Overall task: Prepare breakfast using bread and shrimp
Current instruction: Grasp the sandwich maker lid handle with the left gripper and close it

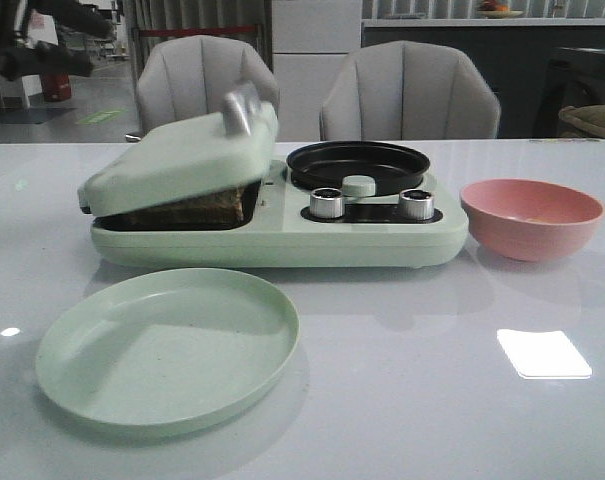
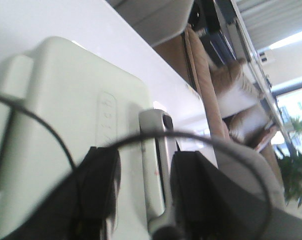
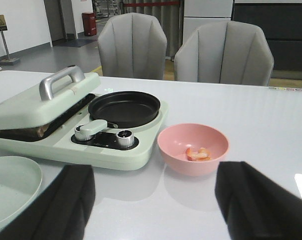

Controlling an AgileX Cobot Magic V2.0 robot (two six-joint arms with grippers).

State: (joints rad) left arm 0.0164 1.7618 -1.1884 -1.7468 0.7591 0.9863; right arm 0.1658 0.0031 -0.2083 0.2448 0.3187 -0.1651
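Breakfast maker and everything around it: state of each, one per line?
Lid: resting ajar on the bread.
Bread: sandwiched under lid.
Black pan: empty.
Pink bowl: holds shrimp.
Green plate: empty.
Left end effector: open, clear of lid handle.
Right end effector: open.

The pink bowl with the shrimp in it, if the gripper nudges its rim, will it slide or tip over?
The pink bowl probably slides: the white table looks glossy. It seems light, holding only a few shrimp. Its rounded base may rock.

Left pincer [image 2: 141, 195] is clear of the lid's silver handle [image 2: 158, 165].
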